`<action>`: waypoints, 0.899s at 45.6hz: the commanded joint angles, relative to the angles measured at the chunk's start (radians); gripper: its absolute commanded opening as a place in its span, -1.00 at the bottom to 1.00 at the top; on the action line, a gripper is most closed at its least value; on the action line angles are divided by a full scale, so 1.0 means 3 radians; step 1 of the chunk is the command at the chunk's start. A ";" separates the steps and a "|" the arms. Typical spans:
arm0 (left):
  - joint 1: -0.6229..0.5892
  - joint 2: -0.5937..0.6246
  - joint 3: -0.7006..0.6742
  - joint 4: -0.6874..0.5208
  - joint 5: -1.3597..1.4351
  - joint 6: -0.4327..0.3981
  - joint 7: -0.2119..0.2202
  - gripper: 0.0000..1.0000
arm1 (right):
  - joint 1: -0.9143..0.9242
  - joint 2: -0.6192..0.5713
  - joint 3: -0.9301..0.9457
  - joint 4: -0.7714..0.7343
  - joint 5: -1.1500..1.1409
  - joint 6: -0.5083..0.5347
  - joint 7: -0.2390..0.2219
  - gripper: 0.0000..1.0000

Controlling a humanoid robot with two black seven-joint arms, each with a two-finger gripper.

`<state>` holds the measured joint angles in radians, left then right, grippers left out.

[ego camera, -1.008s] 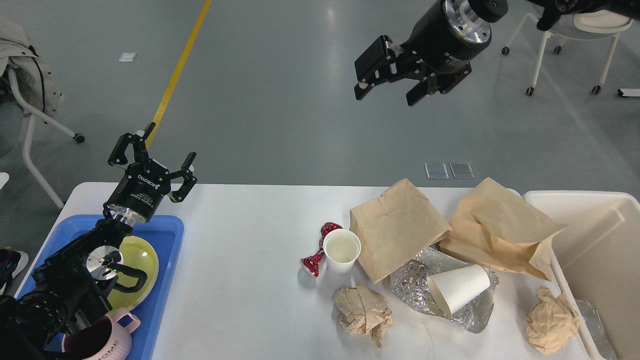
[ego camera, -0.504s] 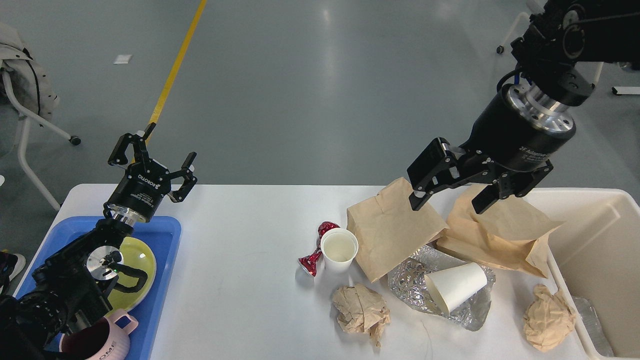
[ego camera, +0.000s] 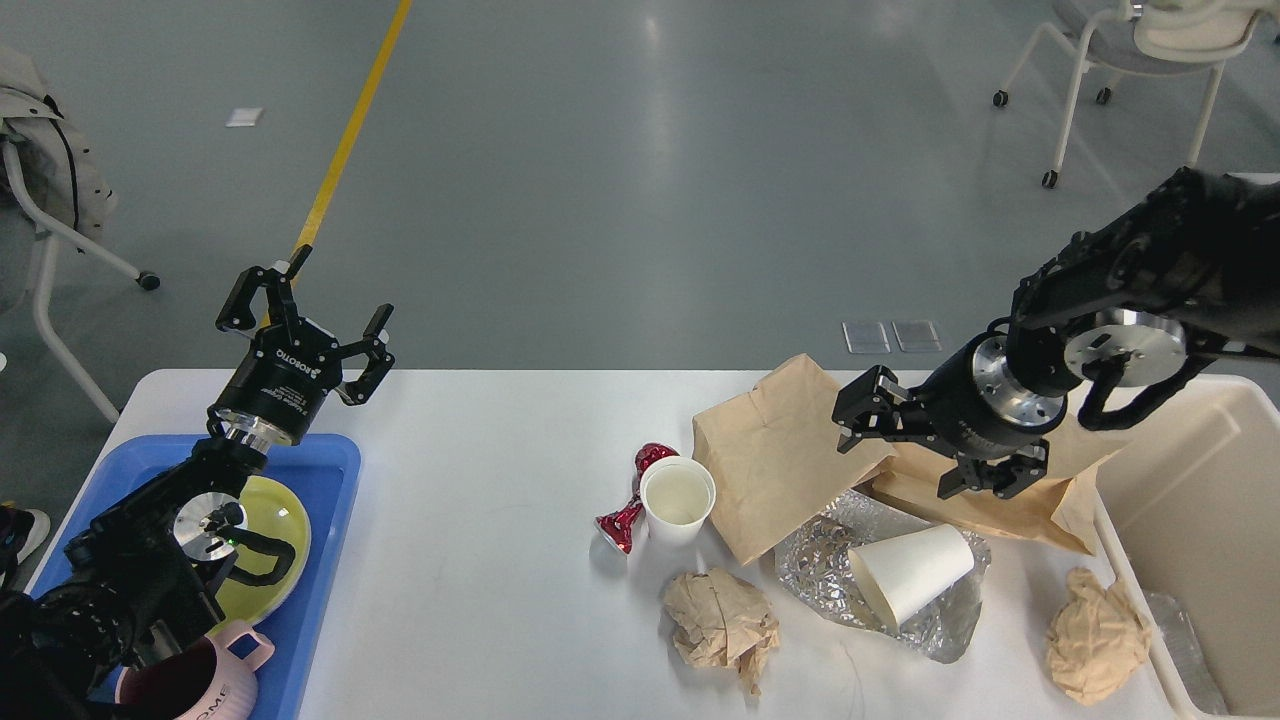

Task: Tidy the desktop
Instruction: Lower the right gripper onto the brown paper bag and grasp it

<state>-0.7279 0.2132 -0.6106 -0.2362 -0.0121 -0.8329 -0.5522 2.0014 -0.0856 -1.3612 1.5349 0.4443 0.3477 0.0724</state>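
The white desktop (ego camera: pixel 500 450) carries litter on its right half: two brown paper bags (ego camera: pixel 775 460) (ego camera: pixel 1010 505), an upright paper cup (ego camera: pixel 680 500), a red crumpled wrapper (ego camera: pixel 632 505), and a tipped paper cup (ego camera: pixel 910 572) lying on foil (ego camera: pixel 810 560). Two crumpled paper balls (ego camera: pixel 720 625) (ego camera: pixel 1095 635) lie near the front edge. My right gripper (ego camera: pixel 897 466) is open, well above the gap between the two bags, holding nothing. Open and empty as well, my left gripper (ego camera: pixel 300 305) hangs over the table's far left edge, behind the blue tray.
A blue tray (ego camera: pixel 325 580) at the left holds a yellow-green plate (ego camera: pixel 280 545) and a pink mug (ego camera: pixel 200 685). A cream bin (ego camera: pixel 1200 520) stands at the right edge, with a clear wrapper inside. Chairs stand on the floor beyond the table.
My right arm has swung down and to the right, from high above the floor to well above the paper bags. The left arm has not moved.
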 commanded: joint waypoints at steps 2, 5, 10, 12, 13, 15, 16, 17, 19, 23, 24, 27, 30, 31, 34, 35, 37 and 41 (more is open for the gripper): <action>-0.0002 0.0000 0.0000 0.0000 -0.0001 0.0000 0.0000 1.00 | -0.0504 0.0086 0.0267 -0.0085 0.0339 -0.0560 -0.0057 1.00; 0.0003 0.0000 0.0000 0.0000 -0.0001 0.0000 0.0000 1.00 | -0.0658 0.0106 0.0492 -0.0151 0.0502 -0.0754 -0.0144 1.00; 0.0003 0.0000 0.0000 0.0000 -0.0001 0.0000 0.0000 1.00 | -0.1016 0.0173 0.0779 -0.0228 0.0600 -0.1347 -0.0251 1.00; -0.0002 0.0000 0.0000 0.0000 -0.0001 0.0000 0.0000 1.00 | -0.1128 0.0214 0.0876 -0.0279 0.0600 -0.1531 -0.0262 1.00; -0.0002 0.0000 0.0000 0.0000 -0.0001 0.0000 0.0000 1.00 | -0.1179 0.0229 0.0912 -0.0305 0.0605 -0.1613 -0.0267 1.00; -0.0002 0.0000 0.0000 0.0000 -0.0001 0.0000 0.0000 1.00 | -0.1287 0.0265 0.0978 -0.0361 0.0631 -0.1751 -0.0272 1.00; -0.0002 0.0000 0.0000 0.0000 -0.0001 0.0000 0.0000 1.00 | -0.1333 0.0280 0.1004 -0.0391 0.0651 -0.1808 -0.0277 1.00; -0.0002 0.0000 0.0000 0.0000 -0.0001 0.0000 0.0000 1.00 | -0.1374 0.0296 0.1029 -0.0427 0.0687 -0.1869 -0.0272 1.00; -0.0002 0.0000 0.0000 0.0000 0.0005 0.0000 0.0000 1.00 | -0.1455 0.0326 0.1075 -0.0509 0.0763 -0.1977 -0.0272 1.00; -0.0002 0.0000 0.0000 0.0000 -0.0001 0.0000 0.0000 1.00 | -0.1650 0.0388 0.1172 -0.0724 0.0840 -0.2212 -0.0277 1.00; 0.0003 0.0000 0.0000 0.0000 -0.0001 0.0000 0.0000 1.00 | -0.1686 0.0388 0.1198 -0.0770 0.0845 -0.2248 -0.0277 1.00; -0.0002 0.0000 0.0000 0.0000 -0.0001 0.0000 0.0000 1.00 | -0.1798 0.0393 0.1264 -0.0903 0.0851 -0.2376 -0.0282 1.00; -0.0002 0.0000 0.0000 0.0000 0.0000 0.0000 0.0000 1.00 | -0.1895 0.0393 0.1367 -0.1010 0.0851 -0.2442 -0.0298 1.00; -0.0002 0.0000 0.0000 0.0000 -0.0001 0.0000 0.0000 1.00 | -0.1921 0.0393 0.1407 -0.1041 0.0851 -0.2463 -0.0298 1.00; -0.0002 0.0000 0.0000 0.0000 -0.0001 0.0000 0.0000 1.00 | -0.2013 0.0398 0.1495 -0.1118 0.0851 -0.2524 -0.0298 1.00; -0.0002 0.0000 0.0000 0.0000 -0.0001 0.0000 0.0000 1.00 | -0.2044 0.0398 0.1525 -0.1133 0.0851 -0.2539 -0.0298 1.00; -0.0002 0.0000 0.0000 0.0000 -0.0001 0.0000 0.0000 1.00 | -0.2095 0.0398 0.1561 -0.1174 0.0851 -0.2575 -0.0298 1.00; -0.0002 0.0000 0.0000 0.0000 -0.0001 0.0000 0.0000 1.00 | -0.2182 0.0403 0.1643 -0.1281 0.0846 -0.2667 -0.0292 0.86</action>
<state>-0.7285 0.2132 -0.6106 -0.2362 -0.0121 -0.8329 -0.5522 1.3822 0.0336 -0.9008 1.1895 0.6997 -0.4191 -0.0168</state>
